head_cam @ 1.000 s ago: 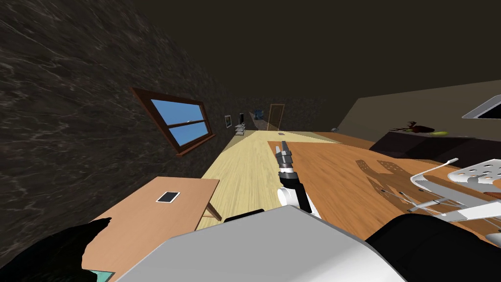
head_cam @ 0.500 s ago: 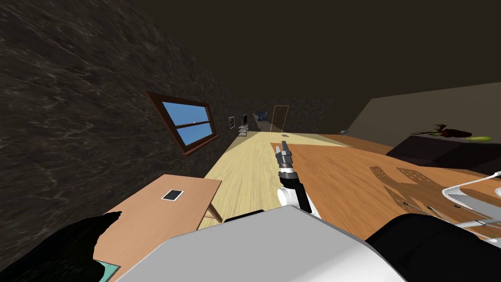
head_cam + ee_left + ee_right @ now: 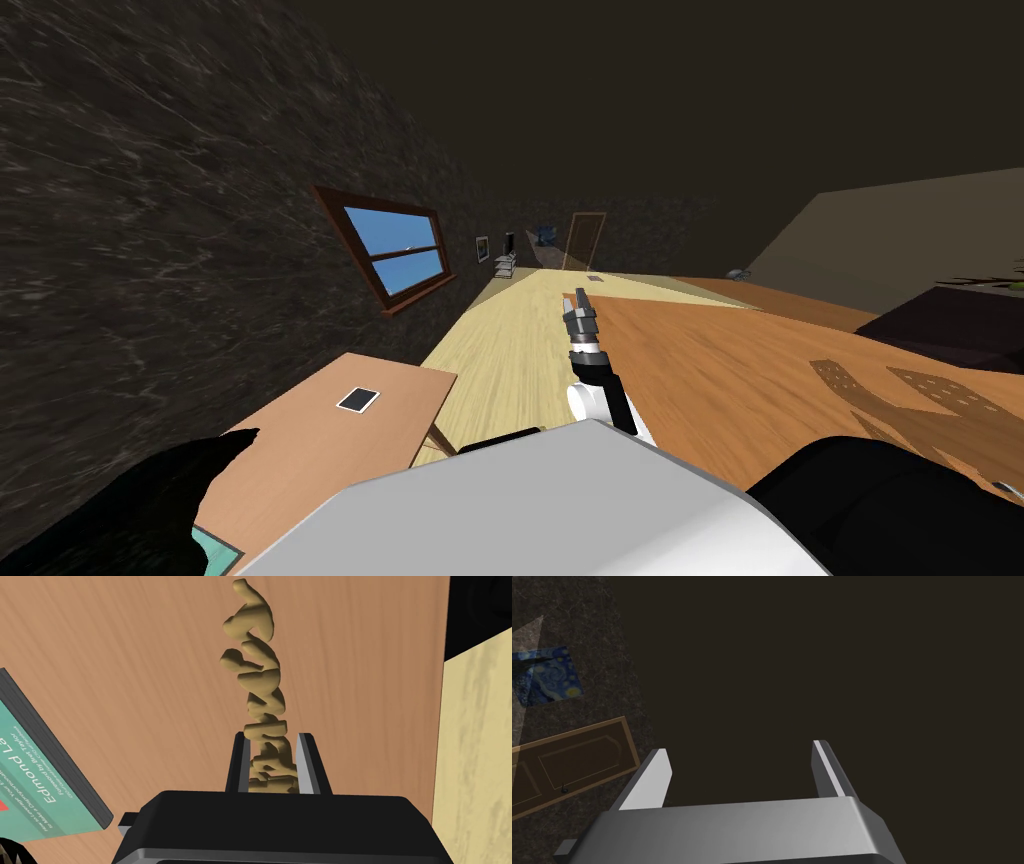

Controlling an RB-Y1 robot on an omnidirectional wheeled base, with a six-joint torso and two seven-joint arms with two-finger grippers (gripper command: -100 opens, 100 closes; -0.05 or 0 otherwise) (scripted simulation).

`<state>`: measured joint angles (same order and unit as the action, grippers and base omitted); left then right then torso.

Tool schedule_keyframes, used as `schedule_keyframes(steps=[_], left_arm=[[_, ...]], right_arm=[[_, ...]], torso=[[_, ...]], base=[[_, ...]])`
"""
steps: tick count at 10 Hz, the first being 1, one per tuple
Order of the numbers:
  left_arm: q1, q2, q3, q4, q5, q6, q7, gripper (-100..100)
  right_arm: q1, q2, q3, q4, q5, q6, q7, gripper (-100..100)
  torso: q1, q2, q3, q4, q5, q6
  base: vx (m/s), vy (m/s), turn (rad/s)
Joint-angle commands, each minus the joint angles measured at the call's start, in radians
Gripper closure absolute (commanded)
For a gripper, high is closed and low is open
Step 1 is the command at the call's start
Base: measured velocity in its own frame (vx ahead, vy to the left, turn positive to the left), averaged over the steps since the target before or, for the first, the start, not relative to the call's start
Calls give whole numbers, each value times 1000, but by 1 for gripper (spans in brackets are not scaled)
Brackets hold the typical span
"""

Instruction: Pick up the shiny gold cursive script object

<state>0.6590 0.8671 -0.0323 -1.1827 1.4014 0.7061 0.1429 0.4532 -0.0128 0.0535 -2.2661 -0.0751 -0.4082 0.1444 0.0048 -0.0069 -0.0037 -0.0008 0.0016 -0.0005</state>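
Observation:
The gold cursive script object [image 3: 257, 661] stands out from between my left gripper's [image 3: 272, 738] fingers, which are shut on its lower end. It hangs over a light brown wooden table top [image 3: 125, 651]. My right gripper [image 3: 739, 748] is open with nothing between its fingers. In the head view the right gripper [image 3: 576, 300] is stretched forward over the floor, towards the far door.
A teal book [image 3: 35, 776] lies on the table beside the left gripper, its corner [image 3: 215, 552] at the near edge. A small dark tablet [image 3: 358, 399] lies on the low table [image 3: 300, 450]. Pale wood floor [image 3: 500, 350] runs ahead; an orange-brown rug [image 3: 730, 380] lies right.
My view has swung to the left: the window and table slid right in the picture, and the white chair left at the right edge, where the dark cabinet is still partly in view. The right arm keeps its pose.

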Motion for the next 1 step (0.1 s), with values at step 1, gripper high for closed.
schedule_keyframes(steps=[1], left_arm=[[0,0,0,0,0,0,0,0]], right_arm=[[0,0,0,0,0,0,0,0]], torso=[[0,0,0,0,0,0]], base=[[7,-1,-5]])
